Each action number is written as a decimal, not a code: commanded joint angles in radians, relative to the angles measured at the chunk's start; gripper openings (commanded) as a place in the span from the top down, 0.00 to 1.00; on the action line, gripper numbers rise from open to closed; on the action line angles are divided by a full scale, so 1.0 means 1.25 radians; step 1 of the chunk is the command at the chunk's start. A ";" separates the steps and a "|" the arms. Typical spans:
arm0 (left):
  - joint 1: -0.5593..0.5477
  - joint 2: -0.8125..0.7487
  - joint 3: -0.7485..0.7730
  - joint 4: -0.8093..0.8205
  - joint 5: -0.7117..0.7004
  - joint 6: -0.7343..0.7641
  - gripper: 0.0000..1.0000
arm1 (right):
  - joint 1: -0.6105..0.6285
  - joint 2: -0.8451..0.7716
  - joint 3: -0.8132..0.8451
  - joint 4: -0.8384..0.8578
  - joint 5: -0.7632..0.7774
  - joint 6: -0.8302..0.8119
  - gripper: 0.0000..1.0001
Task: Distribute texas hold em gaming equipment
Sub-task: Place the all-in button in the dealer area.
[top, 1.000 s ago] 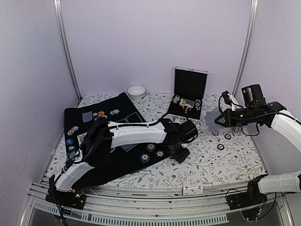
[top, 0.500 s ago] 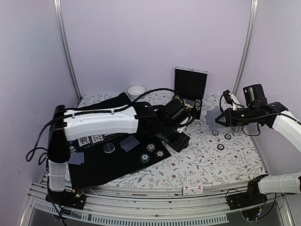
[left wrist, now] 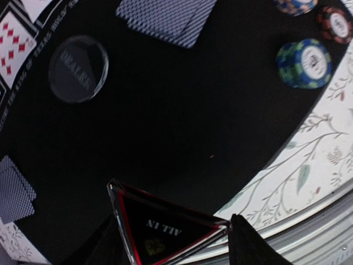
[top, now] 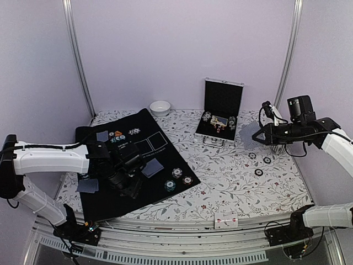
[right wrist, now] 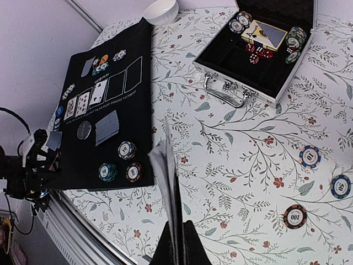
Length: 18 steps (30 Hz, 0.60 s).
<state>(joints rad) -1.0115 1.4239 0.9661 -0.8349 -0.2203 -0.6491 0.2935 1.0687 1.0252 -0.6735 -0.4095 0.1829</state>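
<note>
My left gripper (left wrist: pixel 176 245) is shut on the black-red triangular marker (left wrist: pixel 165 229), which reads ALL IN, low over the near part of the black mat (top: pixel 110 207). In the top view that gripper (top: pixel 129 186) is left of centre. The round grey button (left wrist: pixel 78 69) and blue-grey card backs (left wrist: pixel 165 16) lie on the mat, with poker chips (top: pixel 175 179) at its right edge. My right gripper (right wrist: pixel 181 245) is shut on a few playing cards (right wrist: pixel 168 176) seen edge-on, held above the table at the right (top: pixel 258 136). Three more chips (top: pixel 258 172) lie under it.
The open silver-edged black case (top: pixel 220 118) stands at the back centre with cards, dice and chips inside. A small white bowl (top: pixel 160 107) sits at the back by the wall. A small white box (top: pixel 226 221) lies at the front edge.
My left arm has swung from the middle of the table back to the left, carrying its gripper over the near left part of the mat. The right arm has hardly moved.
</note>
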 commanded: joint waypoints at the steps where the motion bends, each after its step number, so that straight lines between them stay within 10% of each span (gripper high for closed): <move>1: 0.029 -0.050 -0.088 -0.013 0.024 -0.086 0.44 | -0.001 -0.003 0.024 0.002 -0.031 -0.002 0.98; 18: 0.132 0.109 -0.050 0.152 0.011 0.045 0.38 | -0.001 0.005 0.037 -0.007 -0.047 0.006 0.98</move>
<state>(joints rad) -0.8612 1.5463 0.8581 -0.7406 -0.2123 -0.6384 0.2935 1.0691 1.0298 -0.6750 -0.4587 0.1867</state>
